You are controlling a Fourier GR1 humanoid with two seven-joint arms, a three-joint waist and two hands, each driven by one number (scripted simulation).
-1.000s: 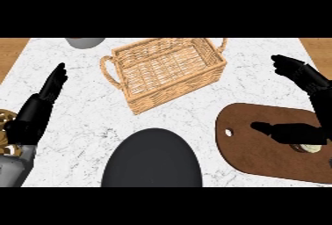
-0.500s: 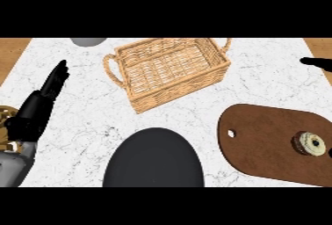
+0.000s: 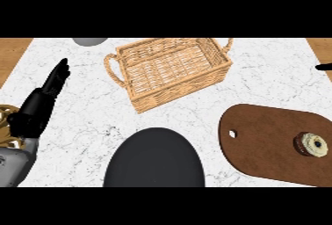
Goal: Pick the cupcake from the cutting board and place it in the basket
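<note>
Now, left hand (image 3: 40, 105) rests open, fingers straight, left of the basket (image 3: 170, 71). Cupcake (image 3: 312, 144) sits on the cutting board (image 3: 266, 136), right of it. Right hand (image 3: 324, 67) barely shows, fingers unreadable. Best approach: descend over the cupcake, close around it.

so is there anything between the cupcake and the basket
In the head view, only brown cutting board and bare marble counter lie between the cupcake and the basket.

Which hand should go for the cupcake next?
Probably right. The cupcake sits at the cutting board's right end, on the right hand's side. The left hand rests open at the far left.
</note>
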